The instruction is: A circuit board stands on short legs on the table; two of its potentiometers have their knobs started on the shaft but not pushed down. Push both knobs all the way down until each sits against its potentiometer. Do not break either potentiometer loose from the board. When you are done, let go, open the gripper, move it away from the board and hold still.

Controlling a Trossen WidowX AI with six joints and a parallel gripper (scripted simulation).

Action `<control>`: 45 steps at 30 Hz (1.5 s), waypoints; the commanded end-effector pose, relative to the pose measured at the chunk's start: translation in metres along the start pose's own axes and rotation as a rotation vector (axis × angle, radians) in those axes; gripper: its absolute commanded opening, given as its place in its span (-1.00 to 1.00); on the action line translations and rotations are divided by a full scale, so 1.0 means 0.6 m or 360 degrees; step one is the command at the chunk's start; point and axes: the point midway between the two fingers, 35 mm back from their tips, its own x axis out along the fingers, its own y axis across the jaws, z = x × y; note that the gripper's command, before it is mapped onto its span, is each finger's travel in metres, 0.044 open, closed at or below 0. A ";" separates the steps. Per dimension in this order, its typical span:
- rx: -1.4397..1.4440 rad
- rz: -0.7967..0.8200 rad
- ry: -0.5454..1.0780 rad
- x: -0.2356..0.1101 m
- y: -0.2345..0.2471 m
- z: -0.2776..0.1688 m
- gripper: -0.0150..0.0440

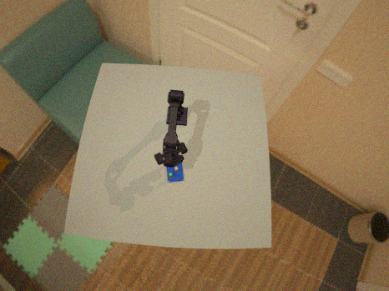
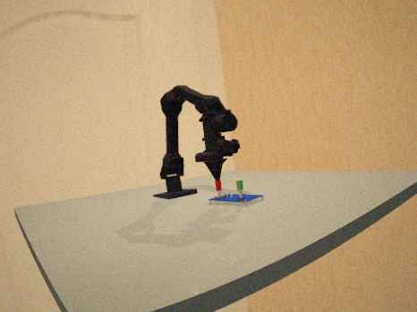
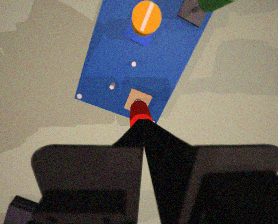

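The blue circuit board point(image 1: 179, 178) point(image 2: 254, 198) point(image 3: 105, 57) stands on short legs. A red knob point(image 2: 218, 185) point(image 3: 139, 112) is upright on its shaft, with pale shaft showing between it and its potentiometer. A green knob point(image 1: 170, 174) point(image 2: 240, 185) point(image 3: 212, 4) also stands high on its shaft. An orange knob point(image 1: 176, 168) point(image 3: 146, 17) with a white line is mostly hidden behind the green one in the exterior view. My gripper point(image 2: 218, 180) point(image 3: 143, 124) is shut and empty, its tips at the red knob's top; exact contact is hard to tell.
The arm's base point(image 1: 182, 116) point(image 2: 175, 194) is bolted at the back of the pale table point(image 1: 234, 154) point(image 2: 313, 219). Small pale pins stand on the board between the knobs. A teal chair point(image 1: 63, 50) is beyond the table's edge.
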 end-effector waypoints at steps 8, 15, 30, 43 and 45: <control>-0.0002 0.0008 -0.0001 0.010 0.001 0.000 -0.49; -0.0002 0.0008 -0.0001 0.016 0.001 0.000 -0.49; -0.0002 0.0008 -0.0001 0.023 0.001 0.000 -0.49; -0.0002 0.0008 -0.0001 0.027 0.001 0.000 -0.49; -0.0002 0.0008 -0.0001 0.030 0.001 0.000 -0.49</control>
